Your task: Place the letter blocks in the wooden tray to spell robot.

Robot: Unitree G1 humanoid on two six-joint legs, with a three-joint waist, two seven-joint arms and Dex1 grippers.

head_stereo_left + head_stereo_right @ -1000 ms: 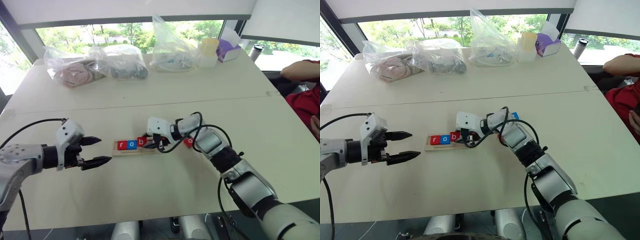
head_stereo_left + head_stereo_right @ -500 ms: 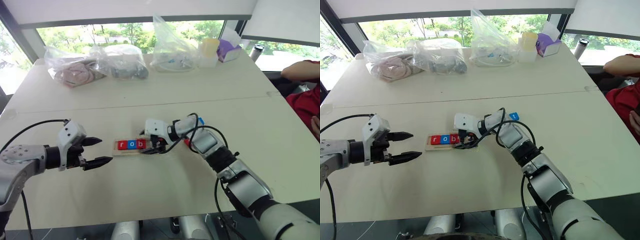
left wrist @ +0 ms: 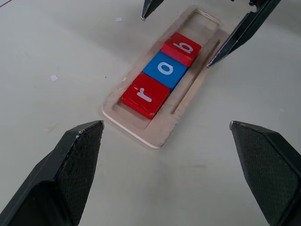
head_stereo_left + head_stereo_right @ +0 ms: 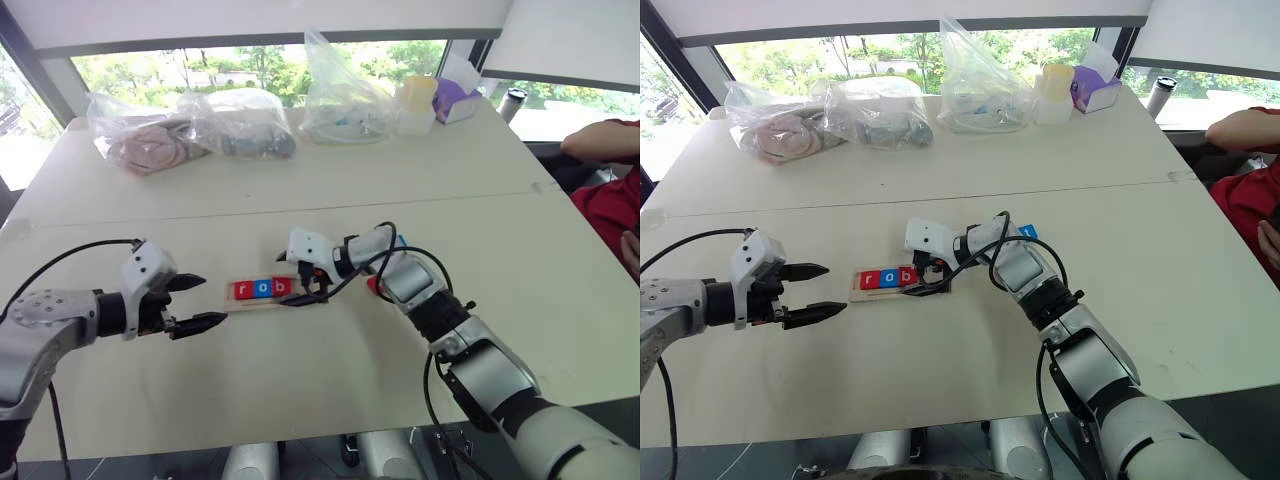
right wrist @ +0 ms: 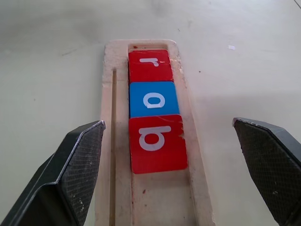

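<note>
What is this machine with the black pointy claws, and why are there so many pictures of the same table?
It is a robot with two arms. Two pictures come from cameras on its head, looking down over the pale table. The other two come from cameras on its wrists, looking along each claw, called an end effector. The left end effector is open and holds nothing. The right end effector is open too, over the long pale wooden tray. In the tray lie three small square letter blocks: a red r block, a blue o block and a red b block. They spell "rob" so far. Clear plastic bags sit at the far side.
</note>
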